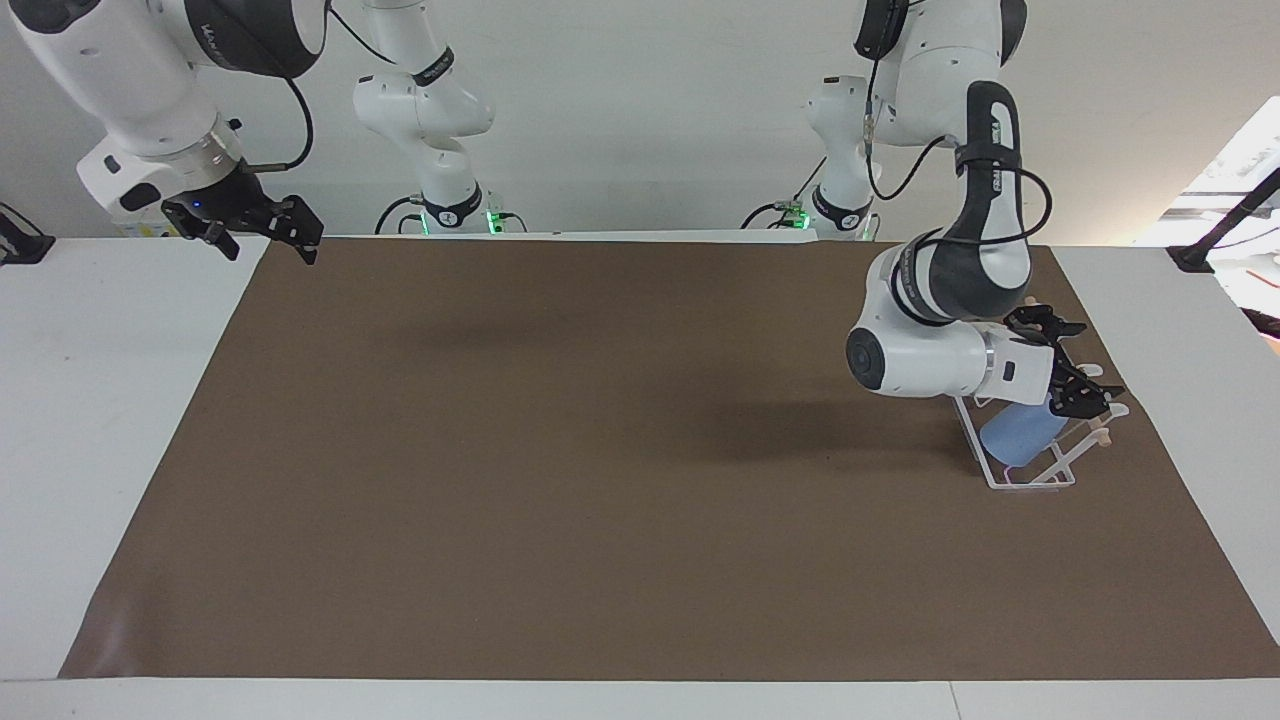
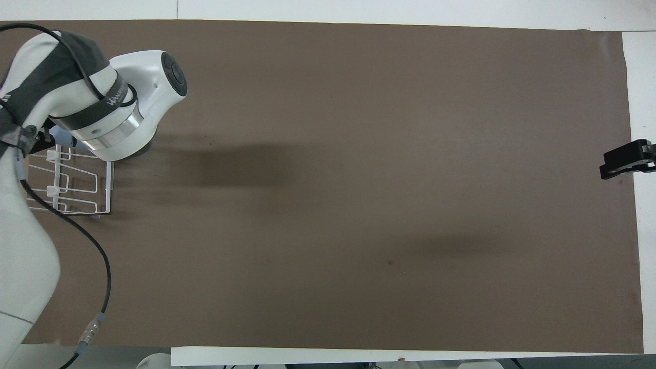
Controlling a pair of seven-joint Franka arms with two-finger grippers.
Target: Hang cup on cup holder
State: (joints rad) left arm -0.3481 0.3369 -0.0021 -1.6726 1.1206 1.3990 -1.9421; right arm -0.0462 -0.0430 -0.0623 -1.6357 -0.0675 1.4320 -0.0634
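The light-blue cup (image 1: 1022, 437) rests tilted on a prong of the white wire cup holder (image 1: 1040, 484), at the end of the holder farthest from the robots, toward the left arm's end of the table. My left gripper (image 1: 1088, 362) is open and empty just above the cup and apart from it. In the overhead view the left arm covers that gripper; only a sliver of the cup (image 2: 62, 137) and part of the holder (image 2: 109, 187) show. My right gripper (image 1: 265, 238) waits open and raised over the table's edge at the right arm's end; its tip shows in the overhead view (image 2: 625, 164).
A brown mat (image 1: 600, 450) covers most of the white table (image 1: 110, 400). The holder's wooden rod tip (image 1: 1103, 437) sticks out beside the cup. The left arm's wrist and forearm hang over the holder.
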